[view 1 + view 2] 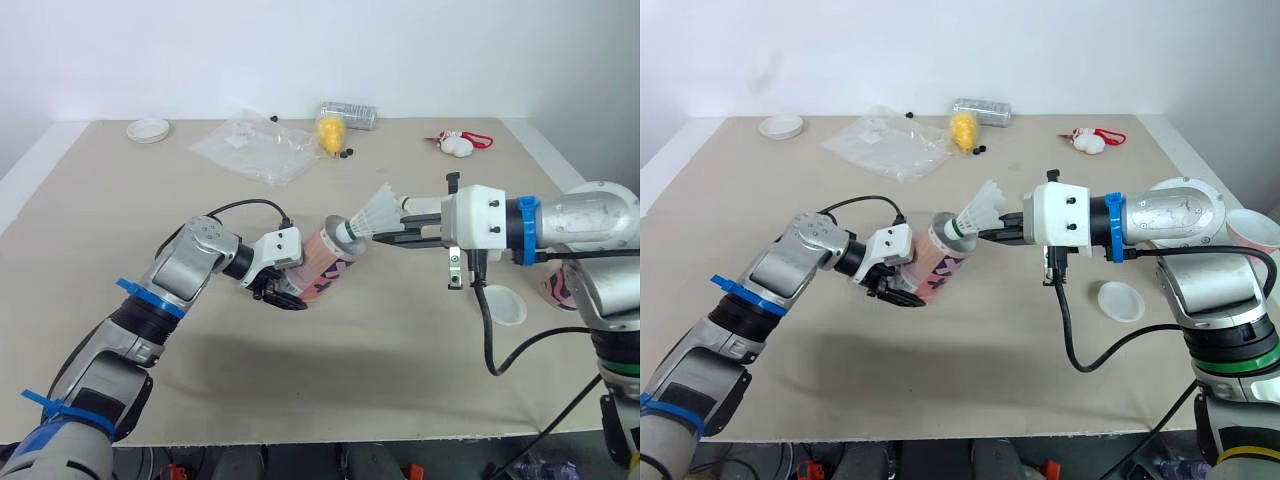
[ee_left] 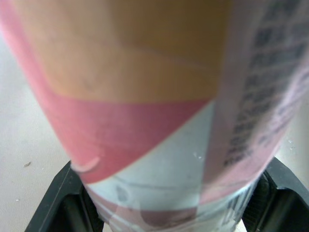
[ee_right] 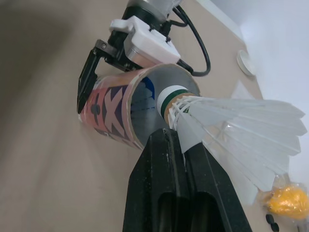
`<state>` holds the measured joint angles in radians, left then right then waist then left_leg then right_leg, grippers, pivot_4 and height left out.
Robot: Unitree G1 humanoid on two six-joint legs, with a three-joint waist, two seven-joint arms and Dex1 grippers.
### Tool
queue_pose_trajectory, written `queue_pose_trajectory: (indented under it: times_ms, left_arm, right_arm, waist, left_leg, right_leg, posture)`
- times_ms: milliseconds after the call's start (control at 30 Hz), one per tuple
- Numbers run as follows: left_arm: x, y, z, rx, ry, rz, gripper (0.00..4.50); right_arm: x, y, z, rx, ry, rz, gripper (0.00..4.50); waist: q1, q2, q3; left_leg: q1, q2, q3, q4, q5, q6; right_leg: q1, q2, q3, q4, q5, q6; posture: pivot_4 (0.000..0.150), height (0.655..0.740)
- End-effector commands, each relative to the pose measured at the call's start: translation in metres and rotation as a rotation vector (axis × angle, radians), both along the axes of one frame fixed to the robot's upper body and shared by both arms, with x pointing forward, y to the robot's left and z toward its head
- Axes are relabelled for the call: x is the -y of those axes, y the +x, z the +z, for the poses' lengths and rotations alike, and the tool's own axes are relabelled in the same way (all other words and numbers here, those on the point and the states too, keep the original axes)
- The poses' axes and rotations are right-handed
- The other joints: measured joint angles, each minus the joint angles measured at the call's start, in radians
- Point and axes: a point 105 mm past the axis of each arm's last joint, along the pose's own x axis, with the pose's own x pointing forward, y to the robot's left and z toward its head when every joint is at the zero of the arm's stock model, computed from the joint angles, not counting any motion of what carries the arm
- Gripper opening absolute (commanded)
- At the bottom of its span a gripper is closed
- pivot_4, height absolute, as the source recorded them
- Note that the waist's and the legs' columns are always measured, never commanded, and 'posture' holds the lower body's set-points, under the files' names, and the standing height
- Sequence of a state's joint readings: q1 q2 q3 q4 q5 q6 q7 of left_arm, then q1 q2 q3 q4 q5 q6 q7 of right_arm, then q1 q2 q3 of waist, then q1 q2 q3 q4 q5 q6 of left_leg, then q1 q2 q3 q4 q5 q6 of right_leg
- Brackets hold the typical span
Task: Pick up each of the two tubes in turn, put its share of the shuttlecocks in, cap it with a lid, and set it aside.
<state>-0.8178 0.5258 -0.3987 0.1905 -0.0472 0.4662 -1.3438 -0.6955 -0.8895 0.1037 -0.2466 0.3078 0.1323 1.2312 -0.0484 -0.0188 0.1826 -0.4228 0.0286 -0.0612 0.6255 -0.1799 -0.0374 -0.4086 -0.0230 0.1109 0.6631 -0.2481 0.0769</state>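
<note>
L gripper [image 1: 283, 295] clamped on the tube [image 1: 330, 262] near its closed end. Tube is held off the table [image 1: 400, 370], about mid-table, tilted, mouth facing up toward the R side. R gripper [image 1: 385, 238] pinched shut on the shuttlecock [image 1: 372, 215] just behind the cork. Cork sits right at the tube mouth, feathers fanning up & away from it. Lid [image 1: 503, 305] lies flat near the R edge, below my R arm. 2nd tube [image 1: 1252, 230] is by the R edge, partly hidden behind that arm. 2nd lid [image 1: 148, 130] is at the far-L corner. Bag [image 1: 250, 145] + yellow item [image 1: 329, 131] lie by the far edge.
</note>
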Motion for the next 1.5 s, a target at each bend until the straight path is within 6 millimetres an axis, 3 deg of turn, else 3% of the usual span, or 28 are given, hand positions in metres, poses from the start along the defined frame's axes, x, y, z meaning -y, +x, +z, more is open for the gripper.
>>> queue_pose_trajectory:
  times_ms: [33,100,267,367,400,433,533,633,800,1000,1300,1500]
  left_arm:
    - [0.002,-0.002,0.005,0.025,-0.007,-0.012,2.9]
    - [0.002,-0.002,0.005,0.024,-0.009,-0.009,2.9]
    - [0.001,-0.001,0.004,0.025,-0.008,-0.003,2.9]
    - [0.001,-0.001,0.003,0.027,-0.005,-0.002,2.9]
    - [0.001,-0.001,0.002,0.029,-0.003,-0.003,2.9]
    - [0.001,-0.001,0.002,0.031,-0.002,-0.003,2.9]
    - [0.003,-0.001,0.004,0.032,-0.007,-0.005,2.9]
    - [0.003,0.0,0.004,0.033,-0.007,-0.006,2.9]
    - [0.0,-0.002,0.002,0.028,0.001,-0.007,2.9]
    - [0.0,-0.002,0.003,0.028,0.0,-0.003,2.9]
    - [-0.001,-0.003,0.003,0.028,-0.002,0.004,2.9]
    - [-0.002,-0.004,0.002,0.028,-0.004,0.012,2.9]
  right_arm:
    - [-0.004,-0.002,0.007,0.003,0.019,0.034,0.35]
    - [-0.005,-0.003,0.008,-0.019,0.041,0.036,0.95]
    - [-0.007,-0.003,0.017,-0.048,0.117,0.027,3.02]
    - [0.004,0.009,0.032,-0.216,0.386,-0.076,4.24]
    - [0.014,0.019,0.034,-0.282,0.516,-0.141,4.38]
    - [0.027,0.031,0.031,-0.331,0.614,-0.222,4.38]
    - [0.084,0.076,-0.024,-0.391,0.752,-0.645,4.38]
    - [0.105,0.092,-0.053,-0.423,0.811,-0.844,4.38]
    - [0.107,0.109,-0.079,-0.473,0.893,-0.923,4.38]
    - [0.108,0.132,-0.095,-0.464,0.896,-0.99,4.38]
    - [0.102,0.157,-0.09,-0.436,0.907,-1.013,4.38]
    - [0.086,0.165,-0.086,-0.443,0.898,-0.978,4.38]
  waist:
    - [0.0,0.0,0.0]
    - [0.0,0.0,0.0]
    - [0.0,0.0,0.0]
    - [0.0,0.0,0.0]
    - [0.0,0.0,0.0]
    - [0.0,-0.001,0.0]
    - [0.005,-0.004,-0.001]
    - [0.002,-0.002,0.0]
    - [-0.008,0.003,0.001]
    - [-0.013,0.002,0.001]
    - [-0.026,0.003,0.001]
    - [-0.03,0.003,0.001]
  left_leg:
    - [0.0,0.0,0.0,0.0,0.0,0.0]
    - [0.0,0.0,0.0,0.0,0.0,0.0]
    - [0.0,0.0,0.0,0.0,0.0,0.0]
    - [0.0,0.0,0.0,0.0,0.0,0.0]
    - [0.0,0.0,0.0,0.0,0.0,0.0]
    - [0.0,0.0,-0.001,0.0,0.0,0.0]
    - [0.0,0.0,-0.002,0.001,0.0,0.0]
    - [0.0,0.0,-0.002,0.002,0.0,0.0]
    - [0.001,0.001,0.0,0.0,0.0,0.0]
    - [0.001,0.0,0.0,0.001,0.0,0.0]
    - [0.001,0.0,-0.001,0.0,0.0,0.0]
    - [0.001,0.0,-0.001,0.0,0.0,0.0]
  right_leg:
    - [0.0,0.0,0.0,0.0,0.0,0.0]
    - [0.0,0.0,0.0,0.0,0.0,0.0]
    - [0.0,0.0,0.0,0.0,0.0,0.0]
    - [0.0,0.0,0.0,0.0,0.0,0.0]
    - [0.0,0.0,0.0,0.0,0.0,0.0]
    - [0.0,0.0,0.0,0.0,0.0,-0.001]
    - [0.002,0.0,-0.002,0.001,0.002,-0.004]
    - [0.001,0.0,-0.001,0.001,0.002,-0.004]
    - [0.0,0.002,0.0,0.002,0.002,-0.003]
    - [0.001,0.002,0.001,0.002,0.002,-0.001]
    - [0.001,0.001,0.001,0.002,0.002,-0.002]
    - [0.001,0.001,0.001,0.002,0.002,-0.001]
  posture:
    - [0.15,0.74]
    - [0.15,0.74]
    - [0.15,0.74]
    - [0.15,0.74]
    - [0.15,0.74]
    - [0.15,0.74]
    - [0.15,0.74]
    - [0.15,0.74]
    - [0.15,0.74]
    - [0.15,0.74]
    - [0.15,0.74]
    - [0.15,0.74]
